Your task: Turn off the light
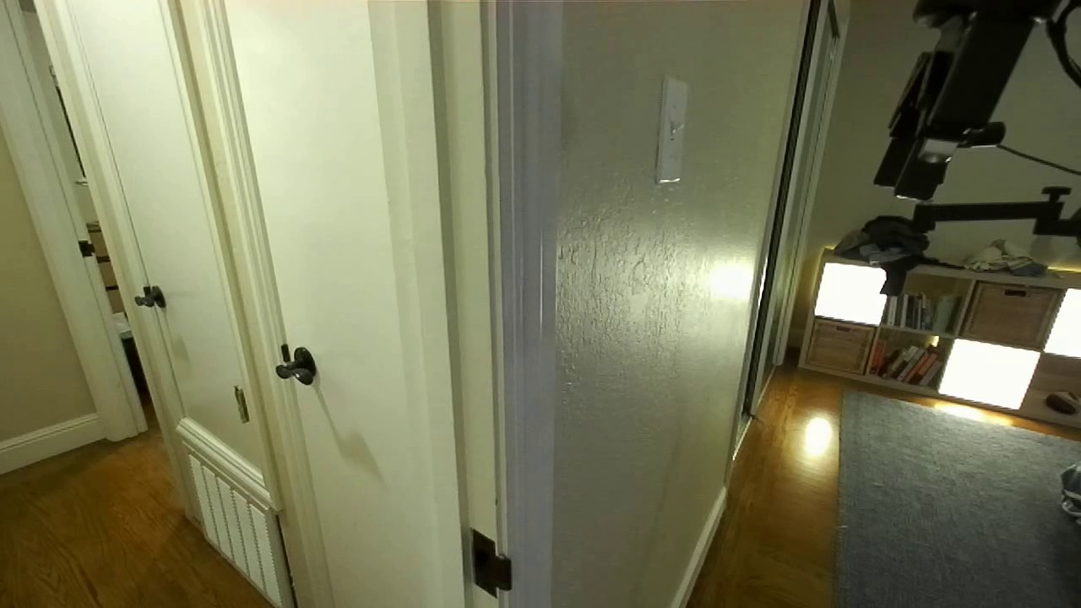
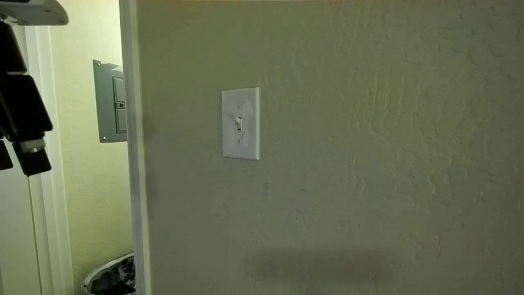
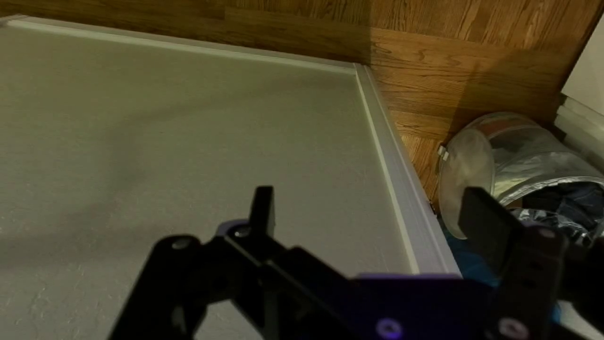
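Observation:
The light switch is a white upright wall plate in both exterior views (image 1: 670, 152) (image 2: 230, 141). Its small toggle (image 2: 238, 122) appears tilted upward. No lamp shows, and the switch is out of the wrist view. My gripper (image 3: 365, 200) is open and empty in the wrist view, its two black fingers spread wide and pointing down along the wall. In the exterior views the gripper (image 1: 910, 181) (image 2: 22, 164) hangs apart from the switch, at the right edge in one view and the left edge in the other.
The textured wall (image 2: 368, 184) ends at a white door frame (image 2: 137, 164). A hamper (image 3: 542, 156) stands on the wooden floor past the frame. A shelf (image 1: 929, 388) with glowing panels, a grey rug (image 1: 937, 498) and doors with dark knobs (image 1: 297, 366) are around. A grey electrical panel (image 2: 107, 102) hangs beyond.

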